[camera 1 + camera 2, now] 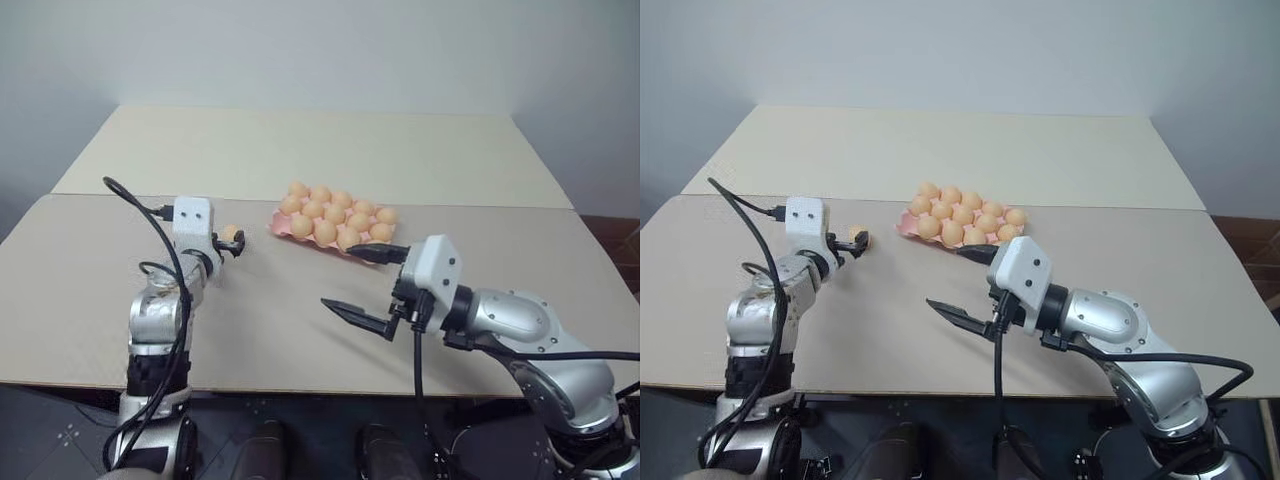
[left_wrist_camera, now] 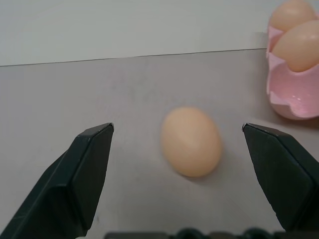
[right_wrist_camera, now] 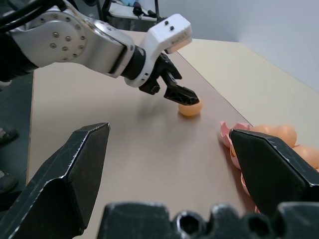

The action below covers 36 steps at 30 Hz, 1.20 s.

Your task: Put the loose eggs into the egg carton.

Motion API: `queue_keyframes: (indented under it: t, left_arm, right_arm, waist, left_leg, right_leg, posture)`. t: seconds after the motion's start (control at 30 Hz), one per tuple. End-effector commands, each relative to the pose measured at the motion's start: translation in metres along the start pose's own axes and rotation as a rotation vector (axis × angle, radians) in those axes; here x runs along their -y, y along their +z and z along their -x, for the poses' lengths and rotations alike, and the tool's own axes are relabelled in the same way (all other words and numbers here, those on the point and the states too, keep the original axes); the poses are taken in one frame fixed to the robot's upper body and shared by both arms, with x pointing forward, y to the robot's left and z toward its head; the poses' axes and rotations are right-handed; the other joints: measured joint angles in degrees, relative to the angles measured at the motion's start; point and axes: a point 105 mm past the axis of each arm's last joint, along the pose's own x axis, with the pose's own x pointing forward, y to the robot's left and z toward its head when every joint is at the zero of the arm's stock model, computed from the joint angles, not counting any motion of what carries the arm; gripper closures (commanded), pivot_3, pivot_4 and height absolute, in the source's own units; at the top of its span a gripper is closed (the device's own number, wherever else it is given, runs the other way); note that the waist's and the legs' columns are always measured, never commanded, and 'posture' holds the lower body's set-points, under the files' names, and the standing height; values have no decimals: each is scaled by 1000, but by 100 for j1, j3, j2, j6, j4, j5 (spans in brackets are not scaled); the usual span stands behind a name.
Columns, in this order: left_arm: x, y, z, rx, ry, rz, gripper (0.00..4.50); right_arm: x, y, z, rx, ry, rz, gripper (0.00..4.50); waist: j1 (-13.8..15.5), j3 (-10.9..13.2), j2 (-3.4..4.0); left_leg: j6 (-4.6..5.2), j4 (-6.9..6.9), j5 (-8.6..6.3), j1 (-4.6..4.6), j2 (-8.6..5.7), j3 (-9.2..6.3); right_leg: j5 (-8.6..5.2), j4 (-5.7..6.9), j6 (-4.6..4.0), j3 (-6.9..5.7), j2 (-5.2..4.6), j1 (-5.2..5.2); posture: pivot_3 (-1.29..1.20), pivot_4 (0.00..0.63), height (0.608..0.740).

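Left end effector (image 2: 177, 149) sat wide open around 1 loose egg (image 2: 191, 141) at frame center on the desk (image 1: 300, 310), gripping nothing. Egg carton (image 2: 294, 99) upper right. Right end effector (image 1: 360, 285) open, empty. Off-center closing could've rolled it away.

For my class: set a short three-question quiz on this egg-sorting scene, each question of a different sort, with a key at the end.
1. True or false: the left gripper is shut on the loose egg.
2. Multiple choice: where does the loose egg lie? A) in a cup of the egg carton; B) on the table, between the left gripper's open fingers; C) in the right gripper.
3. Fill in: the right gripper is ____ and holds nothing.

Key
1. False: its fingers stand apart on either side of the egg, not touching it.
2. B.
3. Open.
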Motion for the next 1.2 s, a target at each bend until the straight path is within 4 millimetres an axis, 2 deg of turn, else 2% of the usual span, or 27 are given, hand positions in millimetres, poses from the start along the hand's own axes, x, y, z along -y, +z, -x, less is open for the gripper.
queue_keyframes:
  t: [0.03,0.37,0.47,0.67,0.73,0.83,1.0,1.2]
  left_arm:
    - [-3,8,-8,2,9,59,11]
    - [3,4,-22,-34,-33,56,11]
    - [4,2,-24,-41,-41,51,575]
    - [3,1,-25,-36,-37,50,2507]
    - [4,4,-24,-14,-32,27,2841]
    - [15,16,-19,48,-76,-26,2980]
    - [54,47,-12,209,-190,-138,2987]
    - [74,46,-24,231,-210,-165,2991]
  right_arm:
    - [1,9,-3,28,-8,35,0]
    - [2,10,-6,43,-21,51,0]
    - [3,10,-7,48,-28,52,0]
    - [4,10,-7,50,-34,54,0]
    - [5,10,-6,49,-37,55,0]
    - [6,10,-5,48,-44,57,0]
    - [12,12,-2,48,-75,66,0]
    - [12,13,0,13,-95,82,0]
  waist:
    - [0,0,0]
    - [-3,0,0]
    - [-3,0,0]
    - [-3,0,0]
    - [-3,0,0]
    - [-3,0,0]
    - [17,0,0]
    - [0,0,0]
  left_leg:
    - [0,0,0,0,0,0]
    - [0,0,0,-1,0,1]
    - [0,0,0,-1,0,1]
    - [0,0,0,-1,0,2]
    - [0,0,0,-1,0,2]
    - [-1,0,0,-1,-1,2]
    - [-1,0,0,-3,-2,3]
    - [-1,1,1,-2,-1,5]
  right_leg:
    - [0,0,0,1,0,0]
    - [0,4,0,0,0,-3]
    - [0,4,0,0,-1,-3]
    - [0,4,0,0,-1,-4]
    - [0,5,0,0,-1,-3]
    - [0,5,0,0,-1,-3]
    - [0,4,0,0,-4,-2]
    - [0,4,0,1,-2,-3]
  posture:
    - [0,150,740]
    - [0,150,740]
    - [0,150,740]
    - [0,150,740]
    - [0,150,740]
    - [0,150,740]
    - [0,150,740]
    - [0,150,740]
